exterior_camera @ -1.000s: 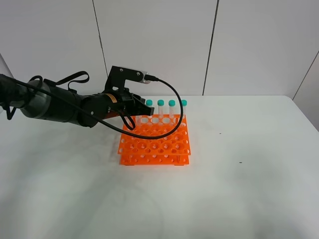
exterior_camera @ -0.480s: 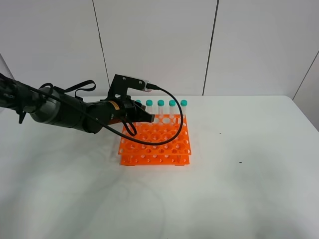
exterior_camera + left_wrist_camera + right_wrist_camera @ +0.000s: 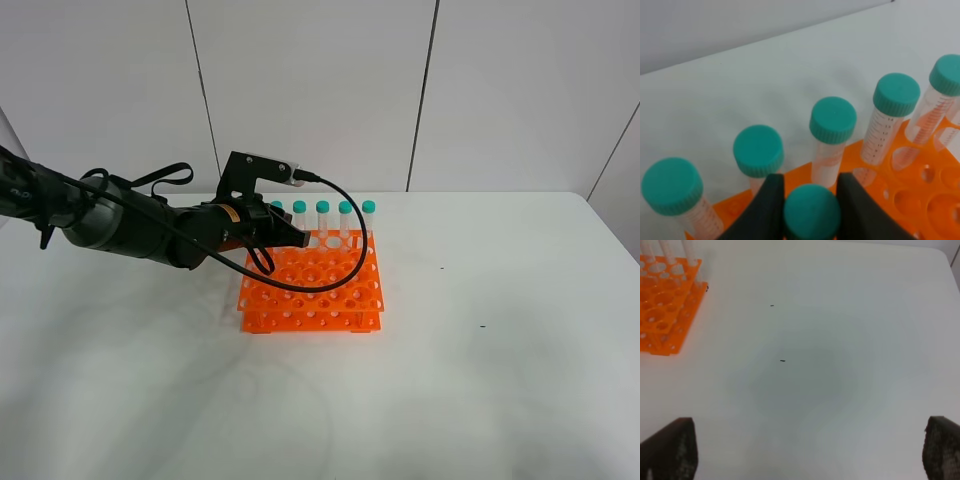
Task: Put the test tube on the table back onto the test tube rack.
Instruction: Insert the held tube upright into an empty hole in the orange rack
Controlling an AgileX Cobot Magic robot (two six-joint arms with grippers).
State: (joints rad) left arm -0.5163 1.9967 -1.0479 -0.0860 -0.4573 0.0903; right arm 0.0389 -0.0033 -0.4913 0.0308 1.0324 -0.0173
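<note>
- The left gripper (image 3: 811, 200) is closed on the test tube (image 3: 812, 212), its two dark fingers (image 3: 769, 205) pinching just under the teal cap so the cap sits up between them and cannot slide down through the hold.
- The tube appears to hang roughly upright over the back part of the test tube rack (image 3: 312, 283), in the line next to the row of capped tubes (image 3: 833, 120) that stand along the rack's far edge; holding it vertical suits a straight drop into a round hole.
- Whether its tip has already entered a hole cannot be told: the wrist view shows only the cap, and in the high view the gripper (image 3: 283, 233) hides the tube body.
- Five standing tubes show in the left wrist view, close together, so the gripper has little room beside the neighbouring caps; a sideways nudge would likely knock one.
- The right gripper (image 3: 805, 450) stands wide open and empty, held well apart from the rack above bare tabletop (image 3: 840, 340), apparently parked out of the way since one arm suffices here.
- No tube is visible lying on the tabletop, so the step in hand looks like the final lowering and release.
</note>
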